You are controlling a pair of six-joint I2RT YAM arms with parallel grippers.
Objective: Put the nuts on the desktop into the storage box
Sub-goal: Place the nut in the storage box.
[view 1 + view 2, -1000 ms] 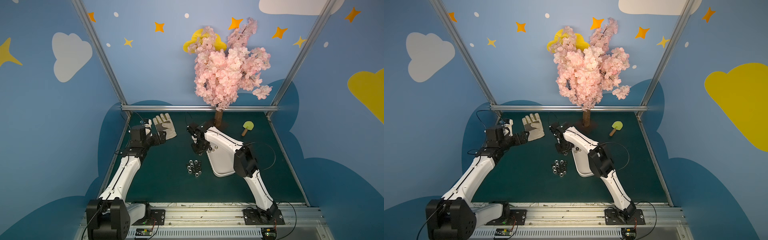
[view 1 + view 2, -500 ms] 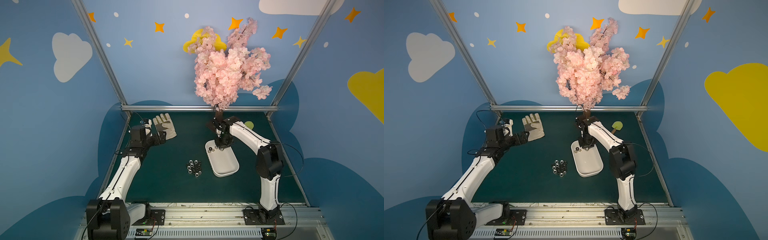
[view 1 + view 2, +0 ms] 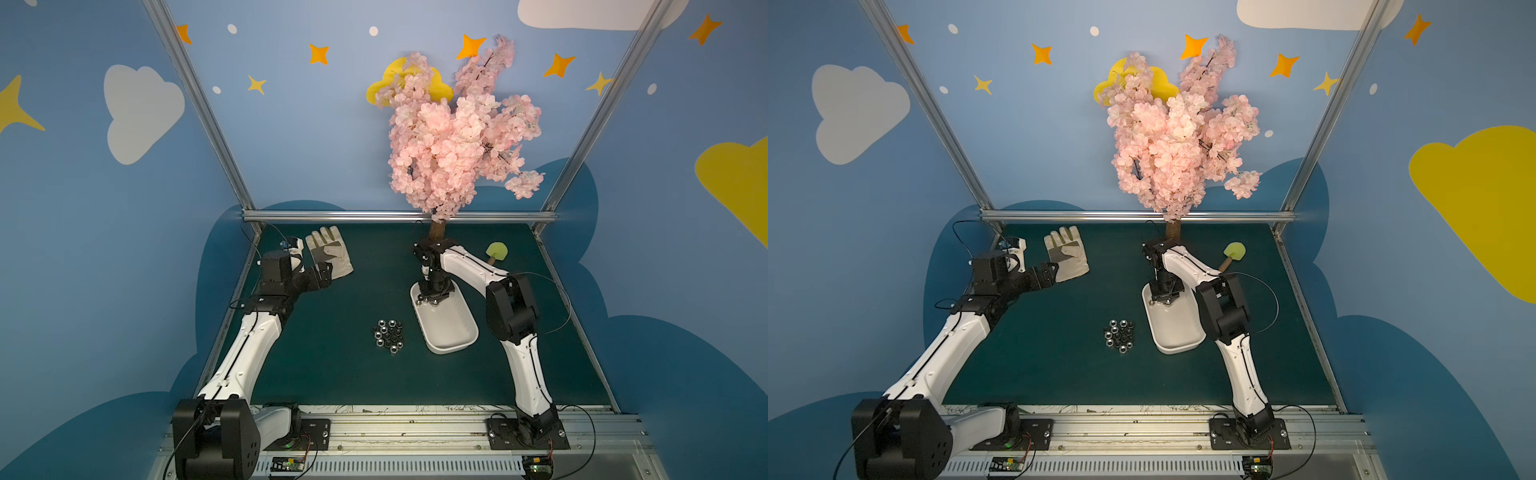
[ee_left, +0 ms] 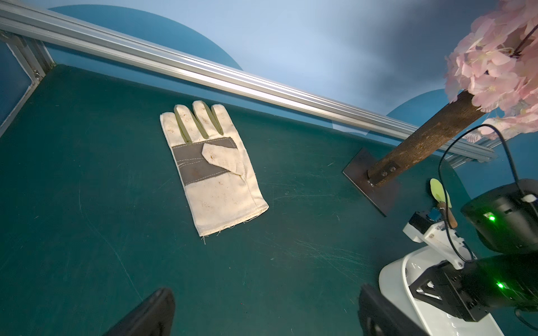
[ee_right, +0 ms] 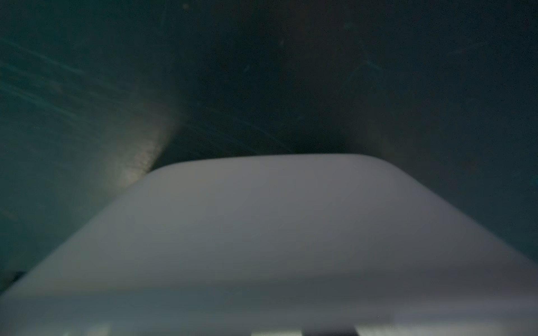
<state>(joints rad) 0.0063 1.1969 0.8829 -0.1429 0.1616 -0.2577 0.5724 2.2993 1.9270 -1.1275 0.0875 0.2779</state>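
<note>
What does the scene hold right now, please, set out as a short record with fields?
box: white, open side up, on the desktop
nuts: clustered on the desktop beside the box, apart from it
left tool: open, holds nothing, hovers near the glove
right tool: shut, at the box's far end; whether it holds anything cannot be told
task: the cluster is not yet in the box
</note>
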